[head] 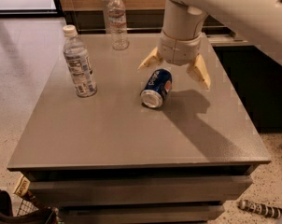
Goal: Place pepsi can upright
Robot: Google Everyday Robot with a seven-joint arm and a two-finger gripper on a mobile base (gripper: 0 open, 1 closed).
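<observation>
The pepsi can [157,88] lies on its side at mid table [108,139], the gripper [173,74] hovering above with fingers spread apart; a glancing finger could roll it off.

We see soft light coming from the top left. The gripper [174,68] hangs just over the pepsi can [157,87], fingers spread wide, and throws a dark shadow to the right on the table [108,139]. The floor [19,41] looks pale and bright.

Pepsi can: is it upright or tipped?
Tipped: the pepsi can lies on its side, silver end toward camera; the gripper hovers above, jaws open.
</observation>
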